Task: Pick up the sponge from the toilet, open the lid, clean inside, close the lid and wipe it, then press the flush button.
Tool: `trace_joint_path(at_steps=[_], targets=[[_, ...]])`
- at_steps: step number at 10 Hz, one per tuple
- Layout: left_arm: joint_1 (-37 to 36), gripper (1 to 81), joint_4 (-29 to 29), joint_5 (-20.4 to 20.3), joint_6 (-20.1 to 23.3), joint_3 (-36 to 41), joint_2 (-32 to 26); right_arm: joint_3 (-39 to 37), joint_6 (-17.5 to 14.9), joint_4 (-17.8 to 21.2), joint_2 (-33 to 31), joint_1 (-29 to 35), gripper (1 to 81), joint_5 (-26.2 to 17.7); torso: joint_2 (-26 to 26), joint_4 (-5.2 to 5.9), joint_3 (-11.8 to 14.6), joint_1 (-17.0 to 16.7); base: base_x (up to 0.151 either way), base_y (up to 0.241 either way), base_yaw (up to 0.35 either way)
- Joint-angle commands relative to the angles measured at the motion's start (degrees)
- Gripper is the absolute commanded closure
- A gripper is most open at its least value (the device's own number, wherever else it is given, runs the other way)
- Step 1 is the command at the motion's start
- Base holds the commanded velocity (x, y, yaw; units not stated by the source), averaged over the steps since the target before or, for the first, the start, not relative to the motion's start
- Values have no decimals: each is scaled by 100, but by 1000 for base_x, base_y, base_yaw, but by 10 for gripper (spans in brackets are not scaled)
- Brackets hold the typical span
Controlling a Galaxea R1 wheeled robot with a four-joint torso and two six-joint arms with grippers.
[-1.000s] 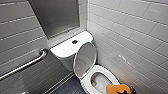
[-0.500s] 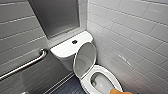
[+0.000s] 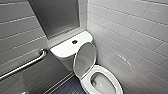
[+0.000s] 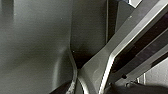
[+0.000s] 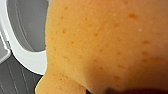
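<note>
Since 1 second ago the sponge (image 5: pixel 107 45) has drawn back from the front of the bowl, where it showed as an orange sliver at the lower edge of the head view; the toilet (image 3: pixel 86 83), the lid (image 3: pixel 85 60) and the rest of the room sit as they did. The sponge now looms close before the right wrist camera, hanging over the white seat (image 5: pixel 27 57) and the dark floor (image 5: pixel 15 75) with nothing under it. The right jaws are hidden behind it, so I judge rather than see that they are closed on it. Whether the left jaws are open or closed I cannot tell. The lid stands raised and leans back against the tank (image 3: pixel 65 48), which leaves the bowl (image 3: pixel 102 83) open for cleaning and keeps the lid from dropping in the way. The flush button (image 3: pixel 74 41) sits untouched in the middle of the tank top, just behind the lid's upper edge. A metal grab bar (image 3: pixel 25 65) runs along the wall to the left, well apart from the toilet. With the lid up and the sponge held at the seat's edge, the work appears to be at the inside-cleaning step.
</note>
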Motion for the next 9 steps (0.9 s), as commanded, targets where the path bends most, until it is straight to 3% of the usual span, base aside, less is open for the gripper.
trace_joint_path(at_steps=[1,6,9], targets=[[106,10,66,586,25,206,-47,552,1,-535,-381,972,811,-953,0,0,0,0,0,0,0],[106,10,66,551,25,197,-3,1003,36,-703,-118,2644,811,-2493,0,0,0,0,0,0,0],[97,10,66,551,25,180,-3,572,27,-720,576,3022,811,-2809,0,0,0,0,0,0,0]])
